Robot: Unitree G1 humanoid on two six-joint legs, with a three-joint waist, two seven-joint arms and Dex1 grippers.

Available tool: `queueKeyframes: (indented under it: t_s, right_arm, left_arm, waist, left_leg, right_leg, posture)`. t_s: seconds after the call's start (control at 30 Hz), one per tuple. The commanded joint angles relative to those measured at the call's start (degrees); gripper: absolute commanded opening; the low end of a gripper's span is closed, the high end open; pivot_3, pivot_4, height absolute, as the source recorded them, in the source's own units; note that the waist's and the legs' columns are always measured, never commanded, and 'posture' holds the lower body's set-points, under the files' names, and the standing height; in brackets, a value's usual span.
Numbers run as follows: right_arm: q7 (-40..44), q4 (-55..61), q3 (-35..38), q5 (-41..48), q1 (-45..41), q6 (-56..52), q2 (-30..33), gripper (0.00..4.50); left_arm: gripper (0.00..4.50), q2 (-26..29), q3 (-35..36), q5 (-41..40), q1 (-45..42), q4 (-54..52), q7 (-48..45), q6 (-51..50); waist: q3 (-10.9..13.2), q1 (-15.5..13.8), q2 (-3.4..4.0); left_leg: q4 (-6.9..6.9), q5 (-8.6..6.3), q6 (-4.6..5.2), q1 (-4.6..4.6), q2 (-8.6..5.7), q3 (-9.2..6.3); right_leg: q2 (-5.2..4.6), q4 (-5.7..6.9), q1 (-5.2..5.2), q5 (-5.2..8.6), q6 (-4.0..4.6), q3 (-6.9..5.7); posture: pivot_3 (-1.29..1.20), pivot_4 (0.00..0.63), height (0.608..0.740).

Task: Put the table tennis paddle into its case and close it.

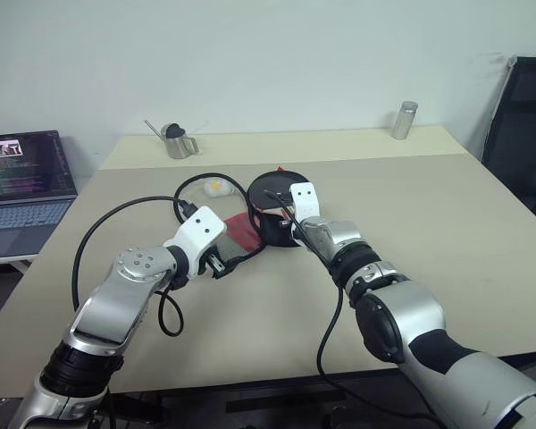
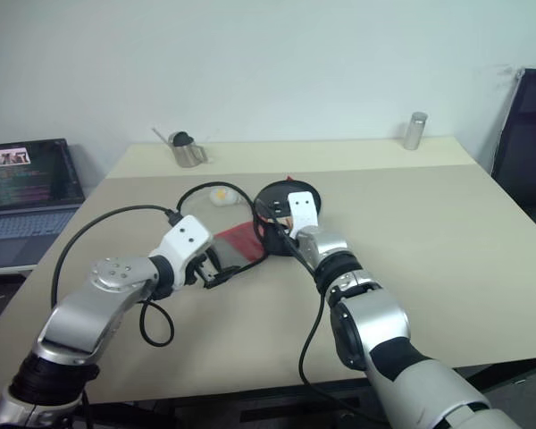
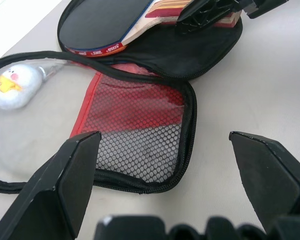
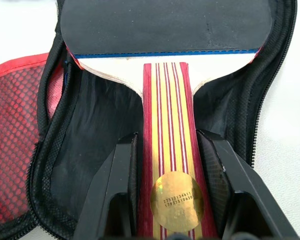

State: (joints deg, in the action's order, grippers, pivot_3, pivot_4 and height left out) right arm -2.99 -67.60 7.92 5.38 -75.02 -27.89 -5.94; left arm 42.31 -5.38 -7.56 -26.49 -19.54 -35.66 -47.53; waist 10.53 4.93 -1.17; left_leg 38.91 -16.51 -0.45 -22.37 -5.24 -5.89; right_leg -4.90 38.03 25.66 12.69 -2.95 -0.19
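Note:
The table tennis paddle [image 4: 165, 25] lies in the open half of the case [image 4: 100, 130], black rubber face up. My right gripper [image 4: 167, 137] is shut on its striped wooden handle, one finger on each side. The case's other half, a red flap with a mesh pocket [image 3: 140, 130], lies spread flat on the table beside it. A white-yellow duck charm [image 3: 10, 87] rests by the flap. My left gripper [image 3: 165, 140] is open just short of the flap's zip edge, with nothing between its fingers. From the head camera, the left gripper [image 1: 216, 264] and the right gripper [image 1: 290, 219] flank the case.
The beige table [image 1: 411, 206] carries a metal pitcher [image 1: 177, 141] at the back left and a metal cylinder [image 1: 404, 120] at the back right. A laptop [image 1: 22, 179] sits off to the left and a black chair [image 1: 523, 116] to the right. A black cable [image 1: 116, 214] loops by my left arm.

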Motion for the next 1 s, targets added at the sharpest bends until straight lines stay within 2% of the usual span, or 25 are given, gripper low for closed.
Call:
queueKeyframes:
  t_s: [0.03, 0.17, 0.6, 1.0]
  right_arm:
    - [-3.21, 2.1, 1.38, 0.66, -2.63, 2.32, -0.09, 1.39]
    - [-5.71, 0.51, 2.1, 1.05, -2.86, 3.56, -0.81, 1.39]
    - [-5.16, -1.9, 2.99, 1.43, -5.45, 5.36, -4.46, 1.39]
    - [-7.43, -4.71, 3.7, 0.76, -3.87, 7.89, -3.76, 1.39]
  left_arm:
    - [4.5, 0.37, 0.38, 0.36, -1.05, -0.69, -0.04, 0.02]
    - [4.5, 0.27, 0.05, 0.44, -1.2, -1.06, 0.01, -0.3]
    - [4.5, 0.67, 0.5, 0.38, -0.36, -2.42, 0.45, -1.45]
    - [4.5, 0.71, 0.55, 0.45, -0.19, -3.0, 0.63, -2.21]
  waist:
    - [0.0, -0.01, 0.0]
    - [0.0, -0.01, 0.0]
    - [0.0, -0.04, 0.0]
    - [0.0, -0.02, 0.0]
  left_leg:
    - [0.0, 0.0, 0.0, 0.0, 0.0, 0.0]
    - [0.0, 0.0, 0.0, 0.0, 0.0, 0.0]
    - [-0.01, 0.0, 0.0, 0.0, -0.01, 0.01]
    - [-0.01, 0.0, 0.0, 0.0, 0.0, 0.01]
  right_leg:
    - [0.0, 0.0, 0.0, 0.0, 0.0, 0.0]
    - [0.0, 0.0, 0.0, 0.0, 0.0, 0.0]
    - [0.0, 0.0, 0.02, 0.0, 0.0, 0.02]
    - [0.01, 0.01, 0.02, 0.0, 0.0, 0.02]
  posture:
    - [0.0, 0.15, 0.74]
    - [0.0, 0.15, 0.74]
    - [0.0, 0.15, 0.74]
    - [0.0, 0.15, 0.74]
